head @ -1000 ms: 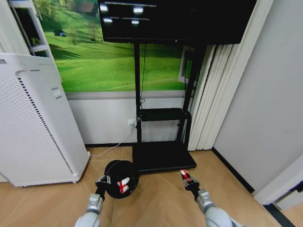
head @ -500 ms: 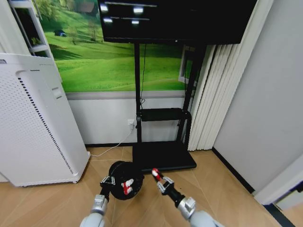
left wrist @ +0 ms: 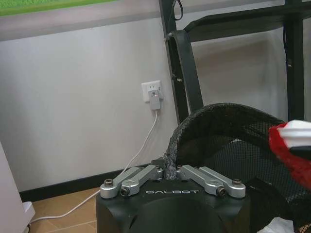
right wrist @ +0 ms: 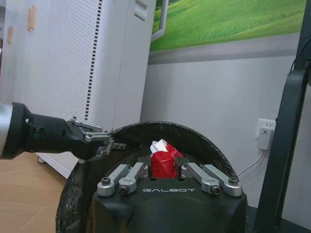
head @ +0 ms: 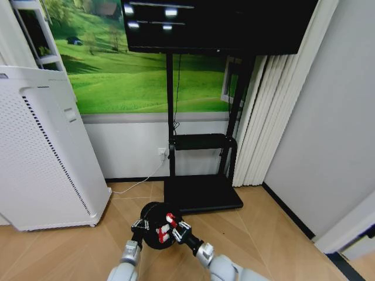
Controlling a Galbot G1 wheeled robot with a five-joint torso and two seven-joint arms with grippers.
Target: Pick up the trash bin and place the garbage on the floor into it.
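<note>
Room: wood-plank floor (head: 293,246), grey wall with a green meadow mural, black TV stand base (head: 202,193) in the middle, big white perforated appliance (head: 41,152) off to the robot's left.

Trash bin (head: 151,225): small, black, round, mesh-walled. It's held up off the floor just in front of the stand base, mouth tipped toward the robot. From the left wrist view something pale already lies at the bottom.

Bin handling: looks light and a bit floppy, the mesh rim bends where it's pinched, so I'd guess the rim edge is the only sane place to grab it. The walls would just cave in.

Left tool (left wrist: 171,171): pressed together on the near rim of the bin, carrying it. The right wrist view shows it clamped at the rim's edge (right wrist: 104,143).

Garbage (right wrist: 164,162): a red-and-white wrapper-like piece, crumpled, looks soft and near weightless. Probably squishes instead of slipping, so a pinch across the middle seems fine.

Right tool (head: 170,229): pinching that wrapper between its fingertips, right over the bin's mouth; more red and white sits just beside it there.

Progress guess: bin is up, this piece is about ready to drop in.
</note>
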